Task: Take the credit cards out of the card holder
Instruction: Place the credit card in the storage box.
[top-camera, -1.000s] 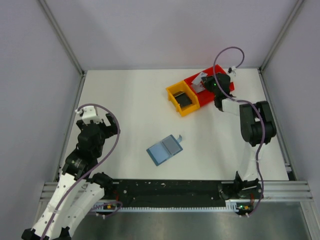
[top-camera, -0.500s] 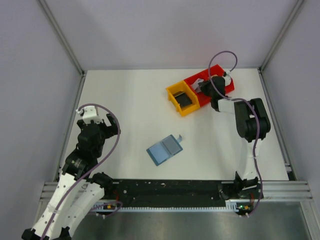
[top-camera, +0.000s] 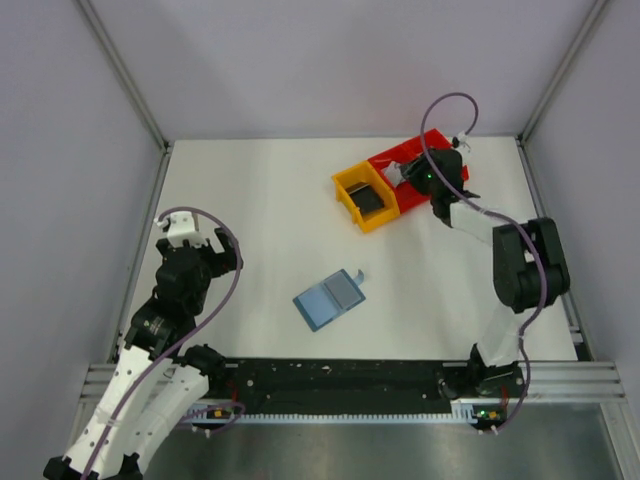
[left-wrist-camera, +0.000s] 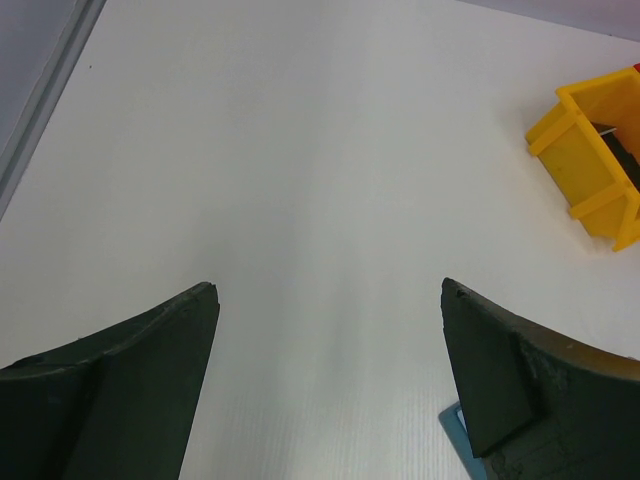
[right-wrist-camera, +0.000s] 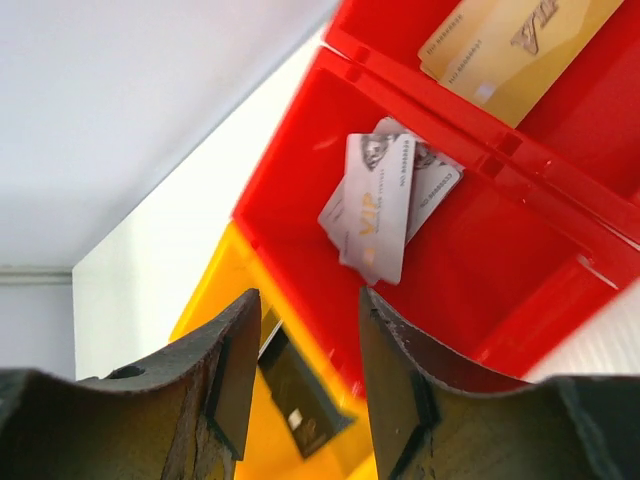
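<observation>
The teal-blue card holder (top-camera: 329, 299) lies open and flat mid-table; one corner of it (left-wrist-camera: 455, 420) peeks past my left finger. My right gripper (top-camera: 405, 172) hovers over the red bin (top-camera: 440, 140), open, with nothing between its fingers (right-wrist-camera: 308, 292). Pale grey-white credit cards (right-wrist-camera: 385, 205) lie in a loose overlapping pile in the red bin. A tan-yellow card (right-wrist-camera: 510, 45) rests in the compartment beyond. A dark card (right-wrist-camera: 300, 395) sits in the yellow bin (right-wrist-camera: 215, 300), seen through the gap between the fingers. My left gripper (top-camera: 195, 245) is open wide over bare table (left-wrist-camera: 328, 290).
The yellow bin (top-camera: 350, 185) and the red bin stand side by side at the back right of the white table. Grey walls with metal frame rails close in the left, right and back sides.
My right gripper has opened above the red bin and its arm has shifted slightly. The pale card seen at its tip a second ago is no longer there. The left arm has not moved.
</observation>
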